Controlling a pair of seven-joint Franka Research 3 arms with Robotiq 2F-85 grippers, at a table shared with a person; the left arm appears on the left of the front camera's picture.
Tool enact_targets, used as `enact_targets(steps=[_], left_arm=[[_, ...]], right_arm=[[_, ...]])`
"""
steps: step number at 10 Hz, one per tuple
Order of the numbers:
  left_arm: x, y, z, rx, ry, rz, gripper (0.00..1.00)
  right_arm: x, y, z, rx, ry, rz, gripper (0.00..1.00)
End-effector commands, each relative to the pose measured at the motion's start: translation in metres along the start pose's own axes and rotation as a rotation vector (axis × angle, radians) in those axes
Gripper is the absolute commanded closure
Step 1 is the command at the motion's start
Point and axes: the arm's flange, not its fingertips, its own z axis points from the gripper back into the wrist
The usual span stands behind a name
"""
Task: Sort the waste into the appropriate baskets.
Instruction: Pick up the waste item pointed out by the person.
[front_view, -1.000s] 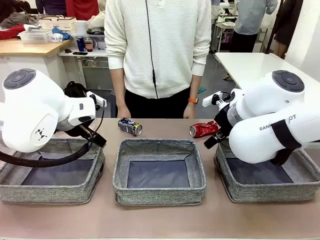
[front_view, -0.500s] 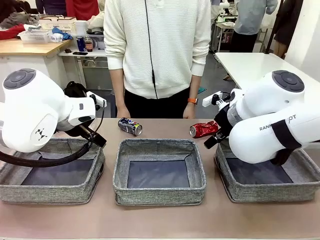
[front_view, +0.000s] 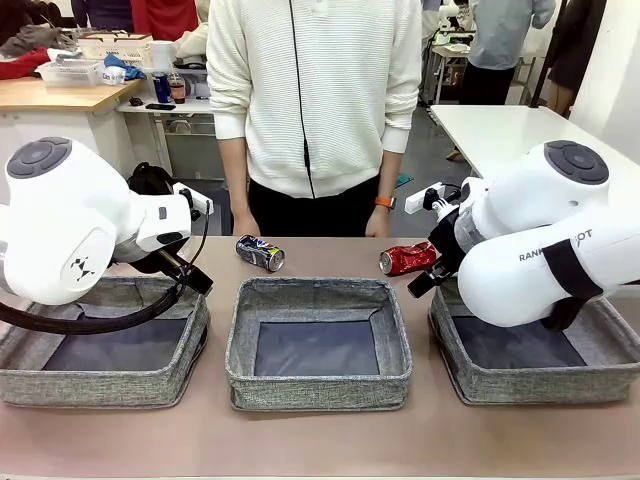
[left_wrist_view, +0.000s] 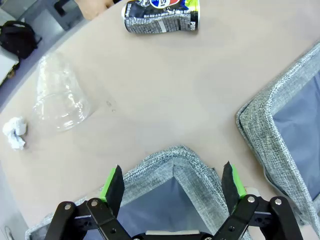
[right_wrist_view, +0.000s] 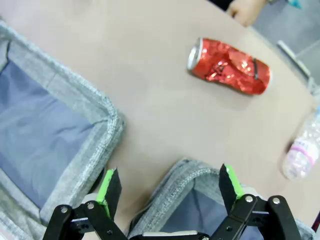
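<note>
At the left of the desk (front_view: 320, 440), a white paper wad (left_wrist_view: 14, 133) and a clear label-free plastic cup (left_wrist_view: 61, 100) are seen lying on the bare top. The cup is laid on its side near the wad, and both are placed beyond a rear corner of the left basket (front_view: 110, 385). The left claw (left_wrist_view: 172, 179) is poised above that corner, its green-padded fingers spread wide and nothing gripped between them.

Further along, the dark blue soda can (front_view: 260, 253) is laid on its side near the desk's far edge, just behind the left rear corner of the middle basket (front_view: 318, 390). A person (front_view: 315, 100) in a white sweater is seen standing at the far side, hands lowered to the desk's edge.

To the right of centre, the dented red soda can (front_view: 407, 259) is laid on its side behind the gap between the middle basket and the right basket (front_view: 530, 385), apart from both. The right claw (right_wrist_view: 170, 181) is poised over a rear corner of the right basket, likewise opened wide and empty. At the far right, the small pink-labelled clear bottle (right_wrist_view: 302, 152) is seen lying on the desk beyond that basket, well apart from the red can.
</note>
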Motion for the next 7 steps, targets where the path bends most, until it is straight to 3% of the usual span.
enact_targets(steps=[1,2,4,5,6,7], left_arm=[[0.008,0.006,0.035,0.031,0.032,-0.011,0.0],[0.014,0.005,0.082,0.01,0.086,0.005,0.0],[0.006,-0.014,0.177,0.039,-0.105,-0.067,0.0],[0.001,-0.026,0.196,0.013,-0.191,-0.058,0.0],[-0.004,-0.032,0.197,0.081,-0.283,-0.009,0.0],[0.025,-0.013,0.178,0.042,-0.118,-0.048,0.0]], right_arm=[[0.002,-0.009,0.044,0.011,-0.038,-0.006,0.0],[0.007,-0.011,0.094,-0.076,-0.009,-0.112,0.0],[-0.001,0.012,0.179,-0.072,-0.039,-0.073,0.0],[-0.009,0.023,0.193,-0.128,-0.022,-0.057,0.0],[-0.018,0.029,0.19,-0.155,-0.026,-0.066,0.0],[0.015,-0.001,0.174,-0.087,-0.057,-0.072,0.0]])
